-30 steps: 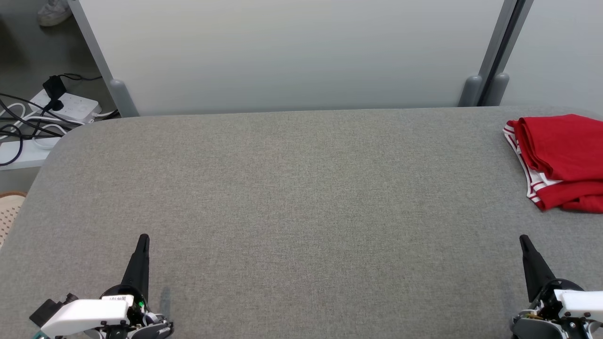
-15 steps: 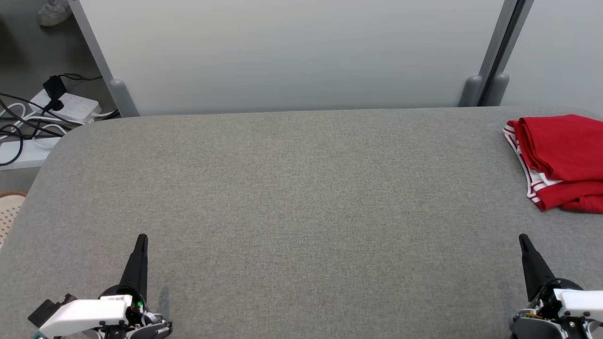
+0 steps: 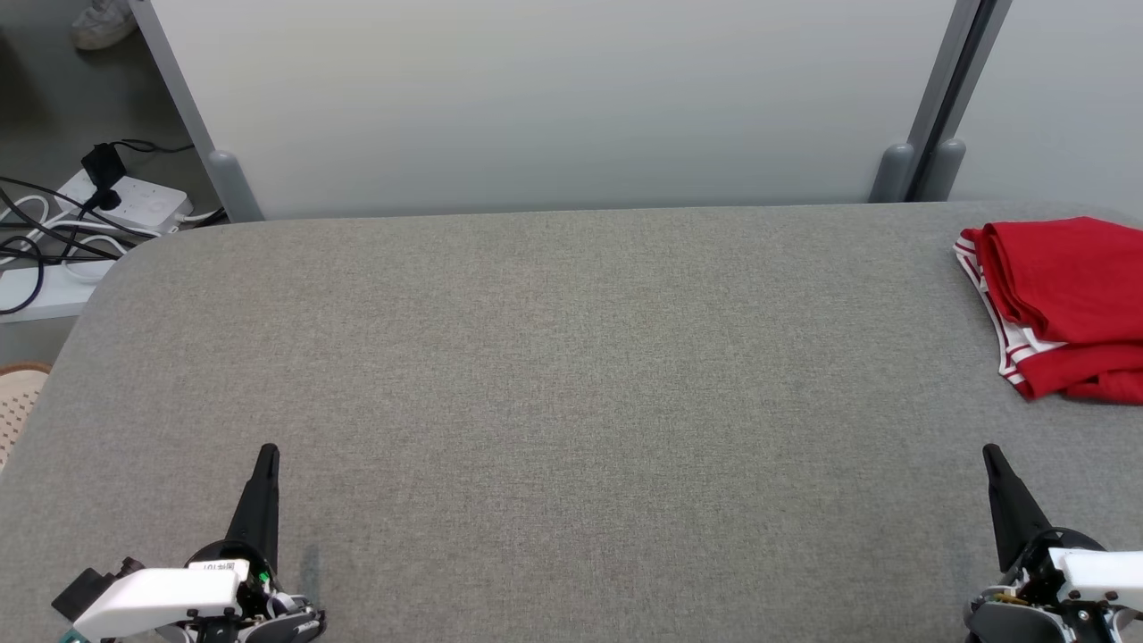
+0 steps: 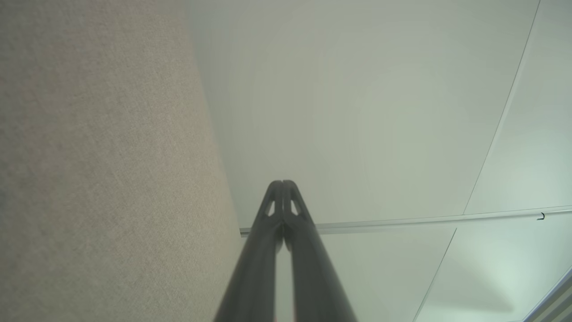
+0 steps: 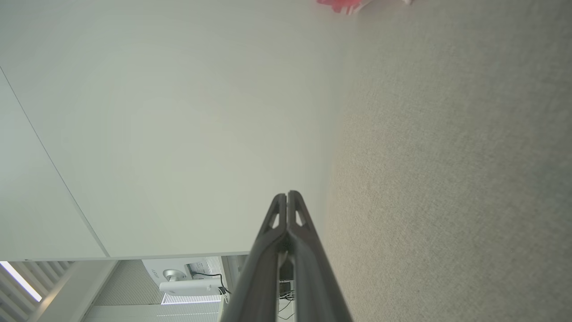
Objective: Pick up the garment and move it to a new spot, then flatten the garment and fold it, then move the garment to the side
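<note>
Head view: a red cloth garment with white-striped trim (image 3: 1063, 295) lies in rough layers at the far right of the grey fabric-covered table (image 3: 571, 384), cut off by the frame edge. The left gripper (image 3: 266, 454) and right gripper (image 3: 989, 452) sit low and well apart from it. This fits either a heap awaiting pickup or a folded piece already set aside, so the step is unsettled. A pale woven thing (image 3: 16, 393) at the left edge may or may not be a basket.

Left wrist view: fingers pressed together, holding nothing.

Right wrist view: the same, with a red sliver at the top edge.

One garment (image 3: 1063, 295), one table (image 3: 571, 375), one power strip (image 3: 134, 198) — two grippers (image 3: 268, 452) (image 3: 988, 452).
</note>
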Robot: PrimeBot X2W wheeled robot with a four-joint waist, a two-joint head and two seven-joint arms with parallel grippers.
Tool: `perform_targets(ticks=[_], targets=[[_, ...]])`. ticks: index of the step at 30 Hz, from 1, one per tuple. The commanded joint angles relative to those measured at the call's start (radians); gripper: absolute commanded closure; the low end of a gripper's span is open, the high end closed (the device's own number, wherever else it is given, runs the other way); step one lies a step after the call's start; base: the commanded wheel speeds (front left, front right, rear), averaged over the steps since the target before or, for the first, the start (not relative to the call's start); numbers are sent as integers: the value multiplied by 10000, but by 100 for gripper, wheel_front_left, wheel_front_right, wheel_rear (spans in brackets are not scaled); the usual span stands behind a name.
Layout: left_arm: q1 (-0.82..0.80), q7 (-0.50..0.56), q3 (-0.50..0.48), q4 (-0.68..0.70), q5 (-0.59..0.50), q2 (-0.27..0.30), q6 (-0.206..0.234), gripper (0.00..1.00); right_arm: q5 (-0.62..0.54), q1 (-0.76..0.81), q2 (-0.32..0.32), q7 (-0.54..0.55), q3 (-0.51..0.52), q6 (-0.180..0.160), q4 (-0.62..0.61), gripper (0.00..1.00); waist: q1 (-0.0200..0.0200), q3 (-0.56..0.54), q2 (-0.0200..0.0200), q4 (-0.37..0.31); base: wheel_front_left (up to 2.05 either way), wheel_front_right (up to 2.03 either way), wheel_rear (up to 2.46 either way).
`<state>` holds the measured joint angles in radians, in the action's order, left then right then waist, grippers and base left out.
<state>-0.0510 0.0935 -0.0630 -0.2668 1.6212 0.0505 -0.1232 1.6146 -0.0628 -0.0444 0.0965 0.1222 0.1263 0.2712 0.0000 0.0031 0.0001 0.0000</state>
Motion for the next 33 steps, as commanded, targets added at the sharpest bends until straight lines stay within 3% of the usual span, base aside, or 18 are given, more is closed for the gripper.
perform_targets(ticks=[1,33], targets=[[-556,68,-347,222,8,116,-75,100,12,-442,-127,96,-172,44,-270,100,0,0,-1,0,0,0,0],[-561,116,-407,220,-42,74,-75,100,-18,-446,-101,125,-136,44,-268,100,0,0,-1,0,0,0,0]])
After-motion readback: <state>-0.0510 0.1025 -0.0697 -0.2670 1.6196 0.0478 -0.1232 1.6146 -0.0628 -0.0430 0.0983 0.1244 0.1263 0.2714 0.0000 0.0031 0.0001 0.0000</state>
